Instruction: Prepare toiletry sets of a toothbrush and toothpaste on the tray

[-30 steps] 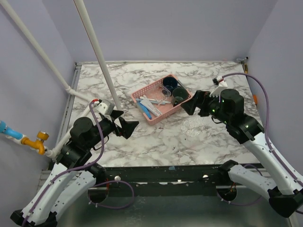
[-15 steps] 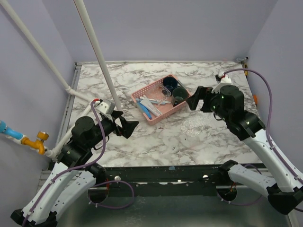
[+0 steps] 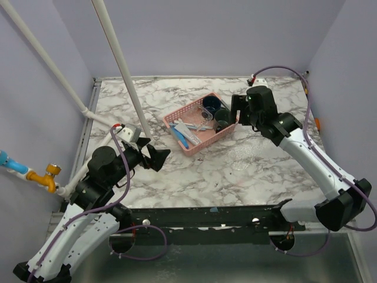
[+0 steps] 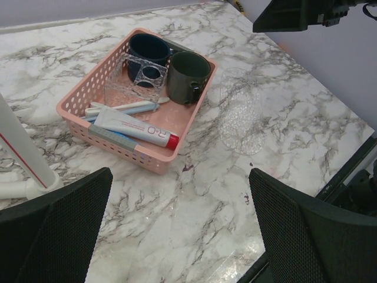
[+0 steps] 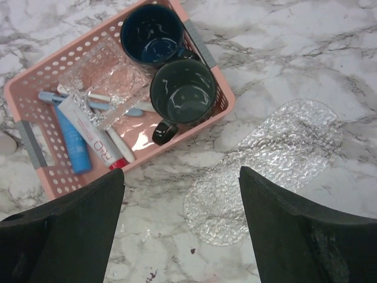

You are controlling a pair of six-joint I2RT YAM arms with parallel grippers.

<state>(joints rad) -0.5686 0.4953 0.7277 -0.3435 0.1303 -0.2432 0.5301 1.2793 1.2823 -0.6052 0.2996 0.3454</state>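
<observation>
The clear, bumpy plastic tray point(image 5: 272, 164) lies empty on the marble, just right of the pink basket point(image 5: 35, 88). It also shows in the top view point(image 3: 241, 154) and the left wrist view point(image 4: 240, 115). In the basket lie a white toothpaste tube with a red cap point(image 5: 91, 132), a blue tube point(image 5: 72, 141) and toothbrushes point(image 5: 112, 101). My right gripper point(image 5: 182, 236) is open and empty, high above the gap between basket and tray. My left gripper point(image 4: 182, 236) is open and empty, above bare marble in front of the basket point(image 4: 126, 150).
The basket also holds a dark blue mug point(image 5: 152, 32), a dark green mug point(image 5: 181, 97) and a clear glass holder point(image 5: 109, 76). A white slanted pole point(image 3: 121, 65) stands left of the basket, its foot near my left gripper point(image 3: 160, 157).
My right arm has swung toward the back of the table, still near the basket's right end. My left arm has barely moved.
</observation>
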